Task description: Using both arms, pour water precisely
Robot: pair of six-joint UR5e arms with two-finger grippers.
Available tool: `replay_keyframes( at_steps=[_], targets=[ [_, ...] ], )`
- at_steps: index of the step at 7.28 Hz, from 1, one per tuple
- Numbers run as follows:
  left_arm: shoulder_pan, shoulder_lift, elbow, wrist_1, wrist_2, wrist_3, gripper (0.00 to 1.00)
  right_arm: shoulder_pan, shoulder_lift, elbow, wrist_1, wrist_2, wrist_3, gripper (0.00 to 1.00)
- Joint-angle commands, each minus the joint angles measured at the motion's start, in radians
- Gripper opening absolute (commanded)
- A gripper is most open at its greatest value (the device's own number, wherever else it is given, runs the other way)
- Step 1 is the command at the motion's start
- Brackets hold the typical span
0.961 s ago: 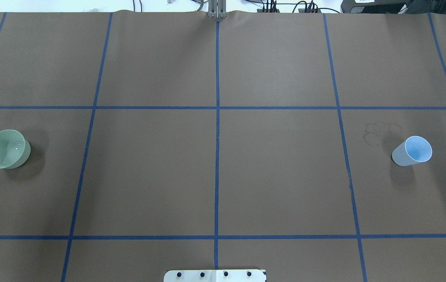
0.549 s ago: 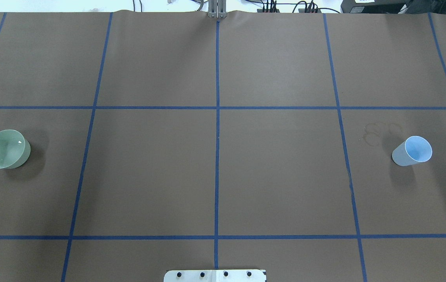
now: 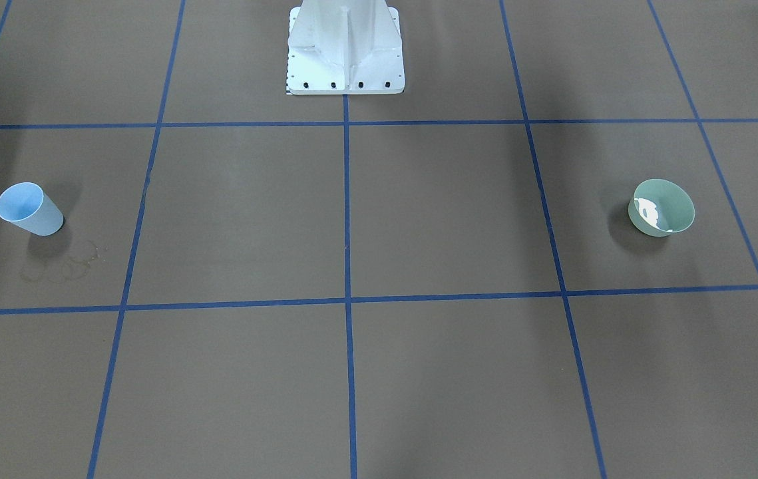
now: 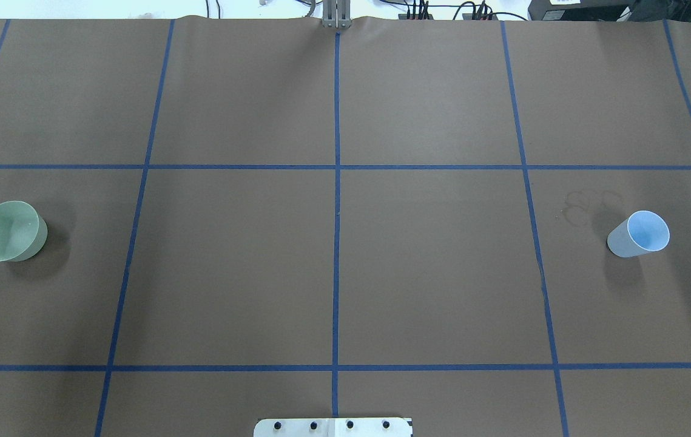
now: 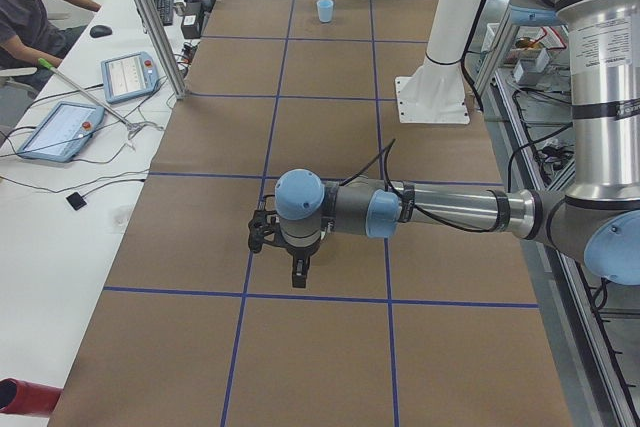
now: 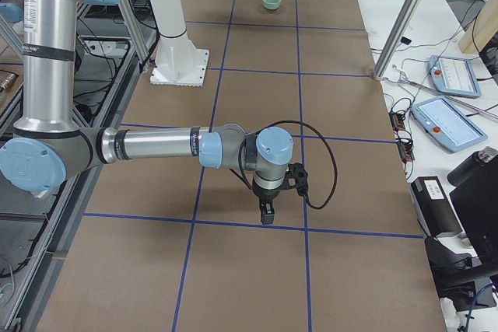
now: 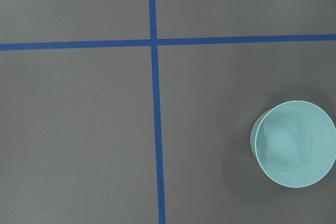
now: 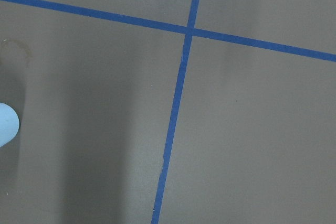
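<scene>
A green bowl (image 4: 6,231) stands at the table's left, also seen in the front view (image 3: 662,207) and left wrist view (image 7: 294,144). Pale shiny patches of water (image 3: 647,211) show inside it. A light blue cup (image 4: 639,233) stands at the right; its rim edge shows in the right wrist view (image 8: 6,124). The left arm's gripper (image 5: 298,275) hangs high over the table, pointing down; I cannot tell if it is open. The right arm's gripper (image 6: 267,214) hangs likewise; I cannot tell its state. Neither touches a vessel.
The white pedestal (image 3: 345,50) stands at the robot's side of the table. Dried ring stains (image 4: 585,203) lie beside the blue cup. Blue tape lines cross the brown surface. Tablets (image 5: 130,75), an aluminium post (image 5: 155,22) and a seated person are beside the table.
A small bright glint inside the green bowl shifted and then vanished. The bowl and the cup have not moved.
</scene>
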Motion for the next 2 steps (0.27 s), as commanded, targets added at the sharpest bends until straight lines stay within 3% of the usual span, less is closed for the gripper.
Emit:
replay_keyframes(
  at_steps=[1, 2],
  targets=[
    [0.002, 0.000, 0.002, -0.002, 0.000, 0.000, 1.00, 0.000, 0.003, 0.000, 0.000, 0.001, -0.002, 1.00],
    [0.002, 0.000, 0.002, -0.002, 0.000, 0.000, 1.00, 0.000, 0.005, 0.000, 0.000, 0.000, -0.002, 1.00]
  ],
)
